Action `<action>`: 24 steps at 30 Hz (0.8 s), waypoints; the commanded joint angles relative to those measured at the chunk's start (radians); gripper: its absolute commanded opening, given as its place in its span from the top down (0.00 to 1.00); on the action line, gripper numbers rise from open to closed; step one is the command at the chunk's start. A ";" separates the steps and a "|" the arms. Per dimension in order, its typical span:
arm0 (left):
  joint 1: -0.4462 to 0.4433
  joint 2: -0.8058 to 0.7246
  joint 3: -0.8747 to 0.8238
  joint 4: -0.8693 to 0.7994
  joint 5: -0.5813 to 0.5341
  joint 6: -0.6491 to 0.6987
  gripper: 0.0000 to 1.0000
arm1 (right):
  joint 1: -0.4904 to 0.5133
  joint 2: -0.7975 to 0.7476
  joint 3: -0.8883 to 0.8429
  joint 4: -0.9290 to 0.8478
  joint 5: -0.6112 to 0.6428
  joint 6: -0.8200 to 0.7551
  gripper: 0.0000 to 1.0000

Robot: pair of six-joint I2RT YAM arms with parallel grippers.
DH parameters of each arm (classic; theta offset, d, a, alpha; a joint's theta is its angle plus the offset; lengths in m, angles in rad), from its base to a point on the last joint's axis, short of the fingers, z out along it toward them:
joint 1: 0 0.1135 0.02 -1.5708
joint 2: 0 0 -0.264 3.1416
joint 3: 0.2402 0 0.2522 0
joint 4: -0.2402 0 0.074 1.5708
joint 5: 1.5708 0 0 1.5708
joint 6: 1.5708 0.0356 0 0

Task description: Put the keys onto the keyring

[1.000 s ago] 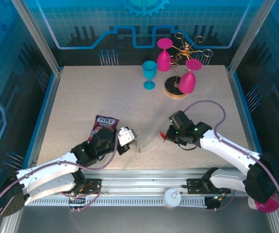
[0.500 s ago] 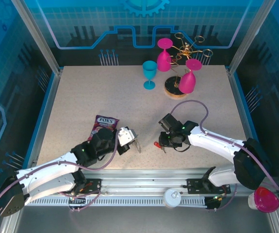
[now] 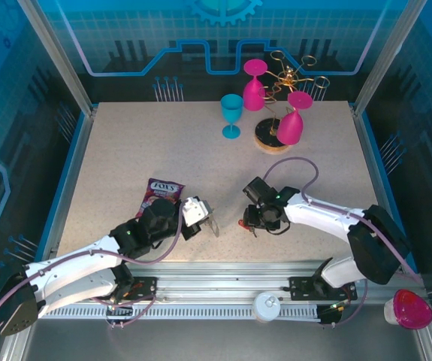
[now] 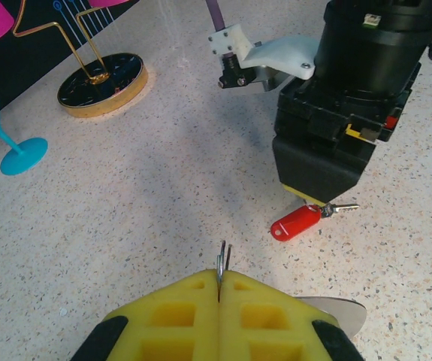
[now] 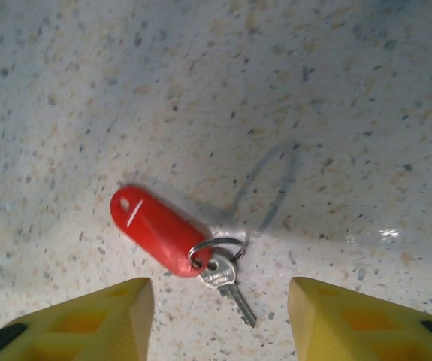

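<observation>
The right tool [image 5: 216, 297] stands with its yellow pads spread wide, gripping nothing. The keys [image 5: 169, 235] lie flat on the counter [image 3: 125, 150] just below and between the pads, the red tag pointing away and the small silver key nearer the tool. The left tool [image 4: 219, 289] is closed on the keyring [image 3: 213, 226], with thin wire edges pinched upright between its pads. The keys rest just beside it but apart from it. A second ago the right tool was clamped on the red tag, further right on the counter. It has since moved toward the left tool and let go. So the keys are set down rather than threaded, probably for a better regrasp, and the joining is not yet done.
</observation>
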 commanded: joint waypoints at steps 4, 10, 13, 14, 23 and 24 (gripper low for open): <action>-0.002 -0.019 0.003 0.013 0.028 0.016 1.00 | 0.039 0.118 0.139 -0.156 0.145 0.144 0.46; -0.003 -0.019 0.004 0.010 0.030 0.018 1.00 | 0.064 0.195 0.182 -0.177 0.165 0.163 0.54; -0.002 -0.021 0.004 0.010 0.030 0.018 1.00 | 0.074 0.226 0.193 -0.184 0.169 0.168 0.58; -0.002 -0.021 0.004 0.010 0.030 0.017 1.00 | 0.077 0.234 0.195 -0.185 0.168 0.170 0.60; -0.002 -0.023 0.003 0.006 0.030 0.018 1.00 | 0.089 0.270 0.199 -0.188 0.168 0.176 0.73; -0.002 -0.023 0.003 0.006 0.030 0.017 1.00 | 0.088 0.268 0.198 -0.193 0.169 0.178 0.76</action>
